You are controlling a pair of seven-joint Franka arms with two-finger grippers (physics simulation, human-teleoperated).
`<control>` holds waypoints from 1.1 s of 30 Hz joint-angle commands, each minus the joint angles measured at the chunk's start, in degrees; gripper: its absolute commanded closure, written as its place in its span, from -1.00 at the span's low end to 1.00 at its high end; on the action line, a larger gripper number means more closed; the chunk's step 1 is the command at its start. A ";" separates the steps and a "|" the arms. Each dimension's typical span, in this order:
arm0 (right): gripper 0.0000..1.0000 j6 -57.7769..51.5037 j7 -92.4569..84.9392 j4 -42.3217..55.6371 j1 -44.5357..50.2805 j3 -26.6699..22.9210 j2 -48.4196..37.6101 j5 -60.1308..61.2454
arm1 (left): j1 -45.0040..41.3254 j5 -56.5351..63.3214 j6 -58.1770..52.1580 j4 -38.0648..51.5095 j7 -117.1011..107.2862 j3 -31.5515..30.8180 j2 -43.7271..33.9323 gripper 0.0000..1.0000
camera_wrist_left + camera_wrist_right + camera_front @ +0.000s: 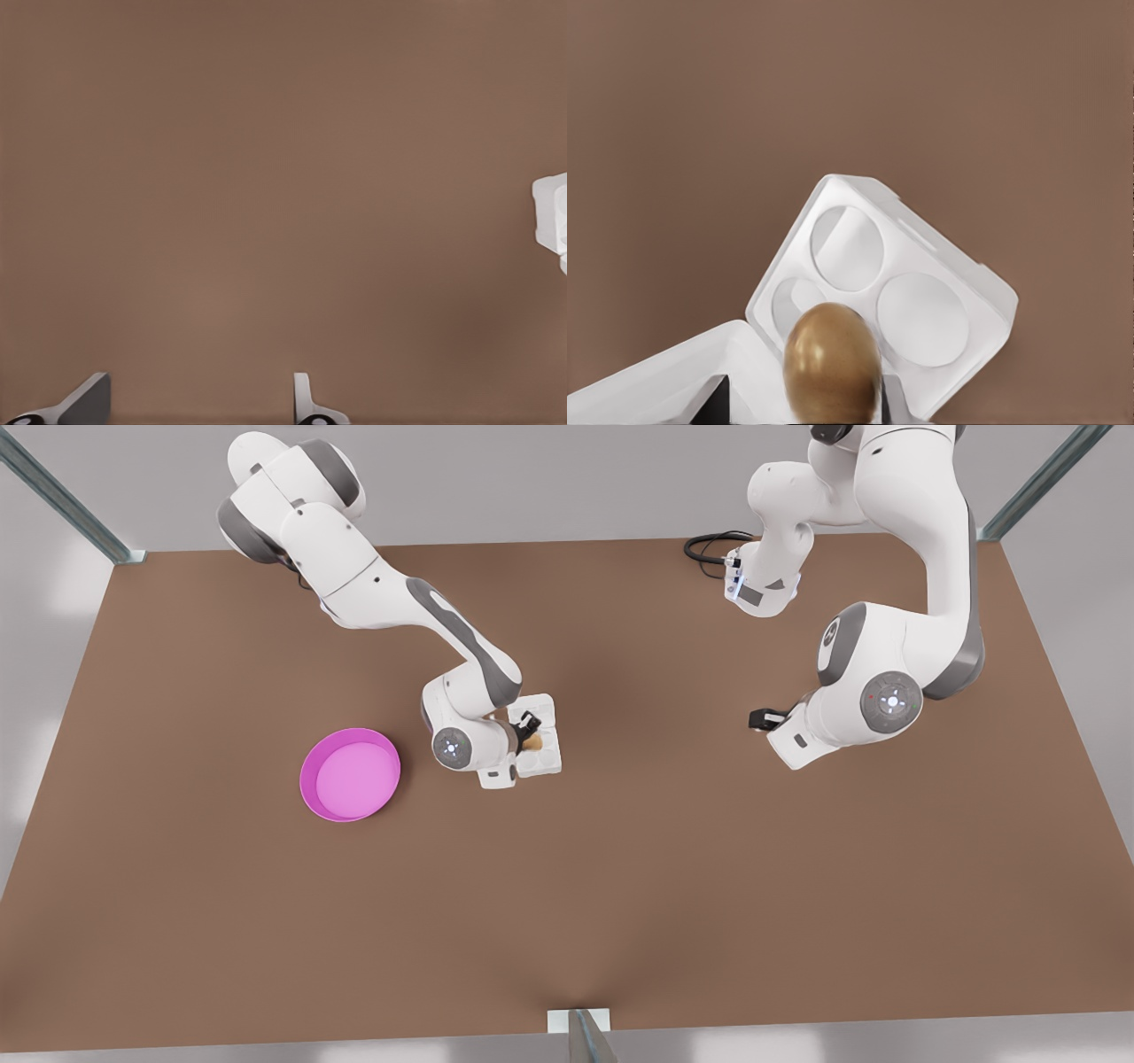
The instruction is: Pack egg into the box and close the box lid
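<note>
Brown tabletop (620, 886) fills the scene under both arms. Toward the front view's left sits a round pink dish (350, 773), nothing in it. Just right of it, past the arm's wrist, the box (539, 737) lies with its box lid (664, 381) swung open; three of the round cups visible in the right wrist view hold nothing. The right gripper (529, 731) hangs over the tray, jaws open around the egg (832, 362), a smooth, glossy tan-brown oval. Far right, the left gripper (199, 398) waits above bare table, fingers spread apart and carrying nothing.
</note>
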 commanded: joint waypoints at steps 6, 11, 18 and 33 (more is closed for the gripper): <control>-1.00 -0.51 2.70 0.46 -0.20 -0.16 -0.14 -0.10 | 0.00 0.05 0.10 -0.02 -1.11 0.00 -0.05 -1.00; -1.00 -0.51 2.44 1.08 -3.28 -1.48 -0.23 -0.54 | 0.00 0.05 0.19 -0.02 -1.11 0.00 -0.23 -1.00; -1.00 -0.51 4.11 8.72 -11.10 -9.73 -0.58 -3.35 | -2.19 -0.39 4.14 -4.40 -1.28 -0.09 -1.64 -1.00; -1.00 -51.05 26.17 19.36 -15.05 -18.80 -33.19 -35.44 | -9.84 -1.00 16.35 -8.46 -50.93 -36.21 4.07 0.48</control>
